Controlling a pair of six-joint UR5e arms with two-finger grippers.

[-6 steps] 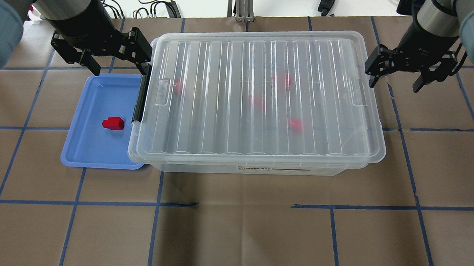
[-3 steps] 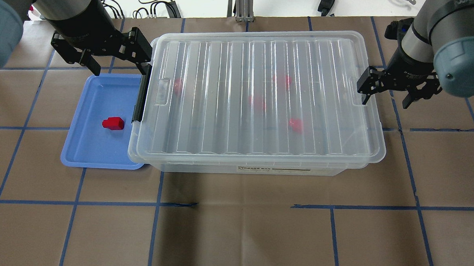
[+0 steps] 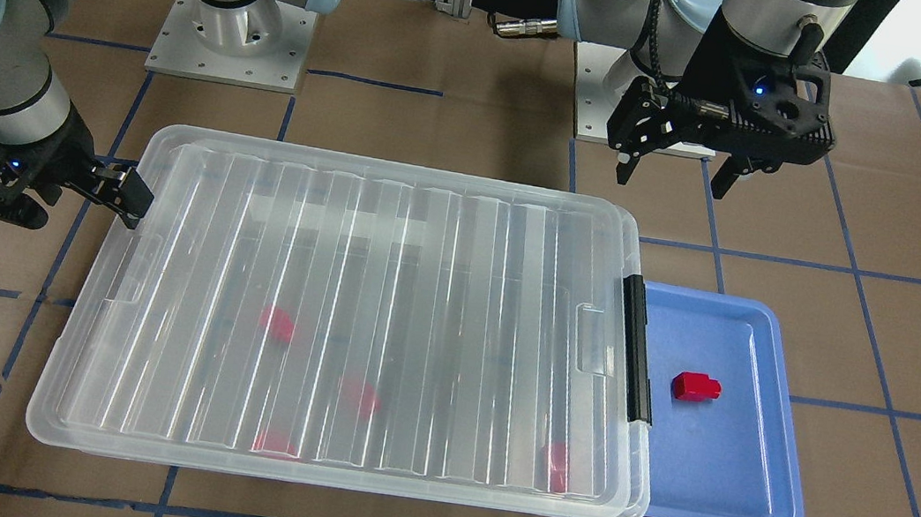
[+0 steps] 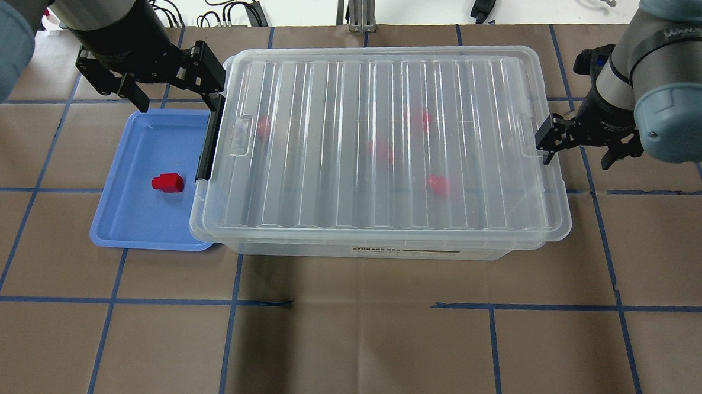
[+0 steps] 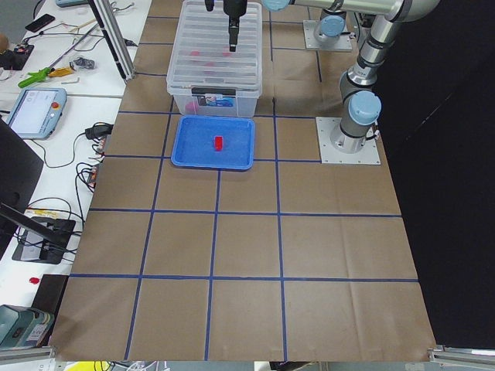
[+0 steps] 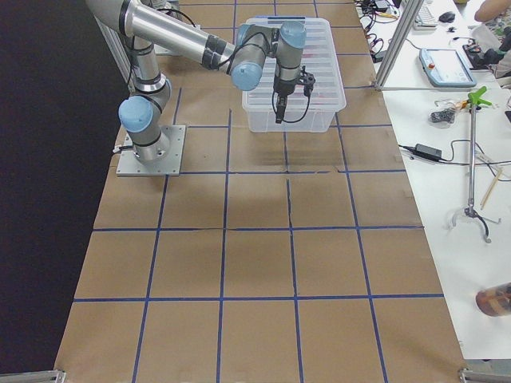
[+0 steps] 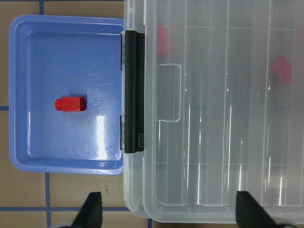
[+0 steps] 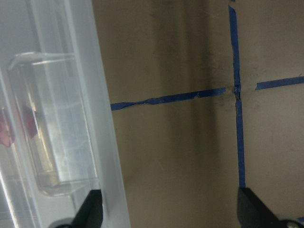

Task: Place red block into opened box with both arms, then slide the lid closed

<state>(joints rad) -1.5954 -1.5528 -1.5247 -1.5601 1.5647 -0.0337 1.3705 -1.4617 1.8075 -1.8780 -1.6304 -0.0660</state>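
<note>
- Left gripper (image 4: 176, 97): black, angular, two fingers spread wide, nothing between them. It hangs over the far corner where tray and box meet.
- Blue tray (image 4: 113, 222): shallow, smooth plastic with rounded corners and a raised lip. One long side is tucked against the box's short end.
- Red block (image 4: 168, 182): alone on the tray floor, near the box side, apart from both grippers.
- Latch bar (image 4: 207, 146): matte black and narrow, running along the box's short end beside the tray.
- Box (image 4: 384, 252): clear plastic, large and shallow, with rounded corners and a label strip on the near wall.
- Lid (image 4: 379, 91): translucent sheet with parallel ribs and a moulded tab at each short end. It lies flat over the box. The front-facing view shows a doubled edge at the corner next to the tray.
- Red blurs (image 4: 438, 186): four, seen through the lid, scattered on the box floor.
- Right gripper (image 4: 578, 155): black, fingers apart, empty. It sits low at the box's other short end, one finger by the rim and one over the table. Contact cannot be told.
- Table (image 4: 344, 350): covered in brown paper, faintly creased, gridded with blue tape lines (image 4: 559, 307).
- Beyond the far edge: a white surface with black cables (image 4: 228, 14).
- The block is glossy bright red, with a boxy body lying on its side and its narrow stub pointing away from the box.
</note>
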